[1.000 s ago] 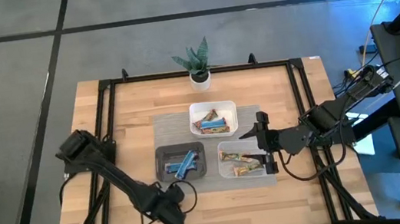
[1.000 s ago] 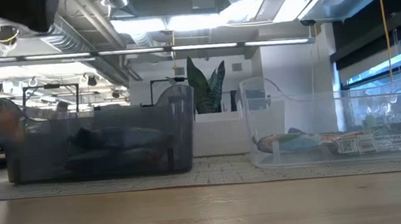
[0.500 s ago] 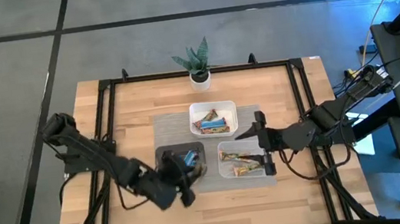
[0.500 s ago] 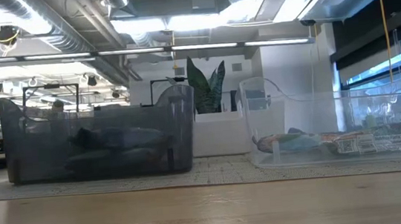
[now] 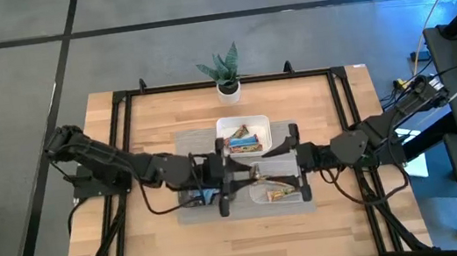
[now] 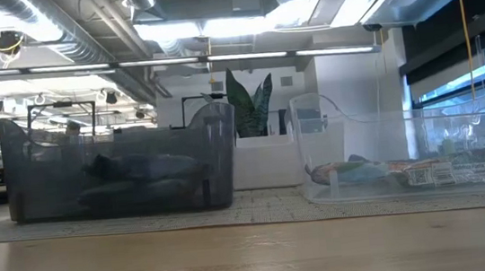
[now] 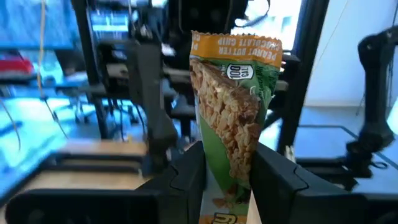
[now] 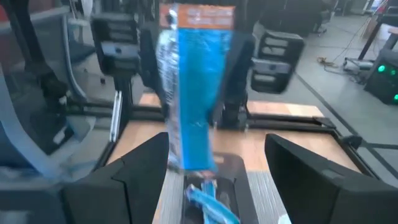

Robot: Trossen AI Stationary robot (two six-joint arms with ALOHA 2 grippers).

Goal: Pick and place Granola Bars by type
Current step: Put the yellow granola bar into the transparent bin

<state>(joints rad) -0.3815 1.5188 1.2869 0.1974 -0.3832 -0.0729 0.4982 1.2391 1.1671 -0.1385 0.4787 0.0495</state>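
Note:
My left gripper [image 5: 226, 177] is level above the trays, pointing toward the table's right edge, shut on a green-and-tan granola bar [image 7: 233, 106]. My right gripper [image 5: 291, 162] faces it from the right, open. In the right wrist view the same bar [image 8: 193, 93] stands upright before my right gripper [image 8: 217, 140]. The side seen there looks blue, with an orange top end. Its lower end shows between the wide-apart fingers, and no touch shows. More bars lie in the trays: blue ones [image 8: 208, 202] in the black tray, green-and-tan ones [image 5: 283, 193] in the clear tray. My left gripper pinches the bar by its two long edges [image 7: 214, 162], below the middle of its length, between the two fingers [image 7: 186, 177]. The fingers come level from the table's left and lie across the bar. The bar stands upright, lifted clear, its orange end up.
Three trays sit on a grey mat [image 5: 186, 142]: a white one [image 5: 220, 129] at the far side, a black one [image 5: 184, 182] under my left arm, and a clear one [image 5: 255, 197] below my right gripper. A potted plant [image 5: 223, 71] stands at the far edge.
My left gripper has risen from low over the table's near left part. It has swung toward the right gripper to stand above the trays, tipping from pointing down to level and rolling. My right gripper has stayed open and shifted slightly toward the left gripper.

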